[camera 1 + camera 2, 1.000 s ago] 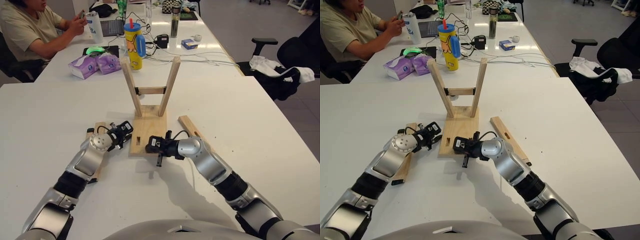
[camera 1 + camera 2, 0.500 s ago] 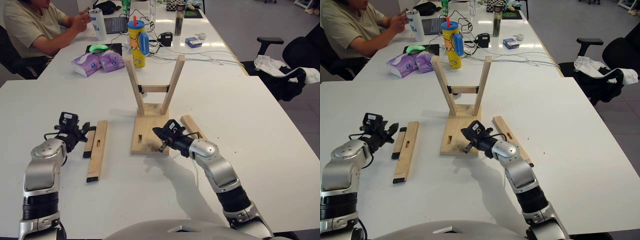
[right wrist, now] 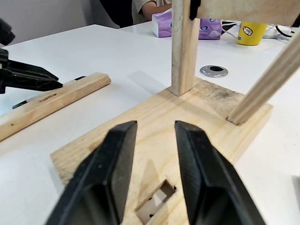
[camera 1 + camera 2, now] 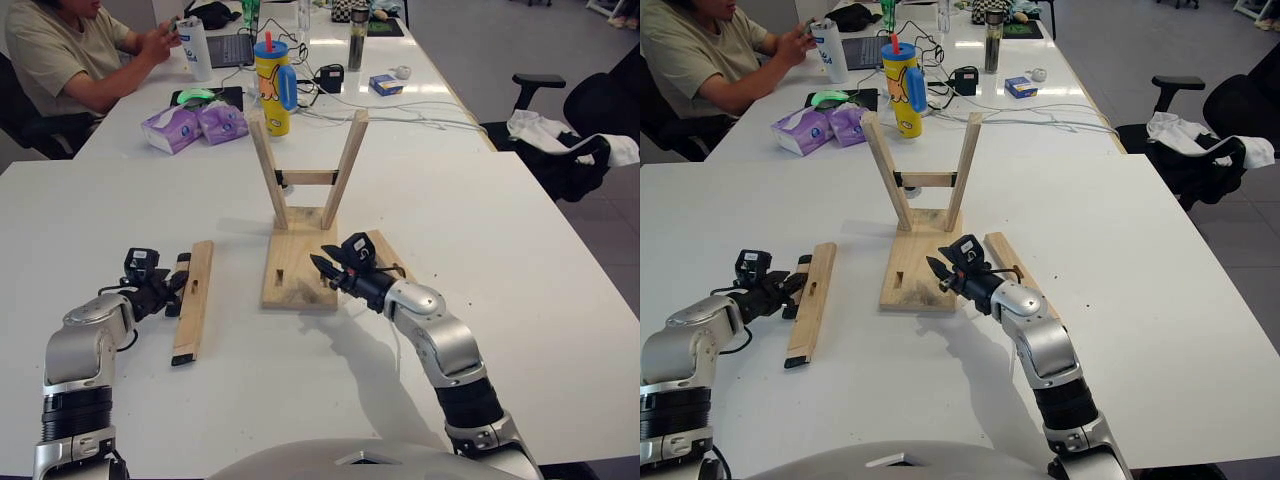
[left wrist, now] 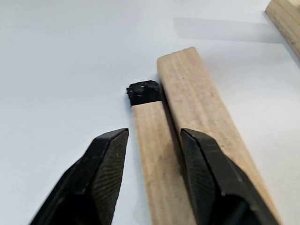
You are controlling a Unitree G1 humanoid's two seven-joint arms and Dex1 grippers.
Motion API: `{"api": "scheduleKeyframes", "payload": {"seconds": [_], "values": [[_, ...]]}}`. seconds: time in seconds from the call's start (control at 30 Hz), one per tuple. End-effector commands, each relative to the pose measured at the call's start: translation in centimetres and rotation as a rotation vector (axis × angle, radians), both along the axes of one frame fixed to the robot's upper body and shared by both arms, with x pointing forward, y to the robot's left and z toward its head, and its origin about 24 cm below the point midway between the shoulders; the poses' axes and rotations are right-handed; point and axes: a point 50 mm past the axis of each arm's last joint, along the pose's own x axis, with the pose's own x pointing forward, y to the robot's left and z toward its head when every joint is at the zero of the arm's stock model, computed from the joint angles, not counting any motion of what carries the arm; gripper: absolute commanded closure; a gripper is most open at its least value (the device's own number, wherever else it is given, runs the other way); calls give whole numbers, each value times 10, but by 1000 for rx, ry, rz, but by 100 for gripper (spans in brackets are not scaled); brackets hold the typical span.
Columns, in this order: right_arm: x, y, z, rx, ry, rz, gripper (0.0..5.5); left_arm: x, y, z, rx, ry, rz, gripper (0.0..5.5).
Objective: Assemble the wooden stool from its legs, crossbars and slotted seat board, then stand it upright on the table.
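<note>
Seat board [image 4: 290, 255]: flat on the desk [image 4: 500, 250]; upright legs [image 4: 265, 170] and a fitted crossbar [image 4: 305, 179] stand at its far end, the near slots unfilled.
Loose crossbar [image 5: 157, 159]: left of the board, touching a loose leg [image 4: 195, 300] — both long axes run toward and away from the robot.
Left gripper [image 4: 172, 290]: fingers apart, one on either side of the loose crossbar, nothing clamped.
Right gripper [image 3: 152, 129]: fingers apart, hovering over an empty slot [image 3: 157, 204]; holds nothing.
Second loose leg [image 4: 1002, 250]: just right of the board, beside the right gripper.
Next move, judged: the left arm is nearer — close across the crossbar's width.
</note>
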Motion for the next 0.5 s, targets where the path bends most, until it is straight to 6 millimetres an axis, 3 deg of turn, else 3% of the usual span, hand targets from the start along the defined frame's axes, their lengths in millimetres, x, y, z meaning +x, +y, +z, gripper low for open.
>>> {"api": "scheduleKeyframes", "payload": {"seconds": [0.03,0.5], "values": [[-4,0,-5,11,28,-8,408,0,3,4,-52,-18,34,343],[-2,4,-4,-4,18,-34,408,-12,-7,-18,-71,124,5,343]]}}
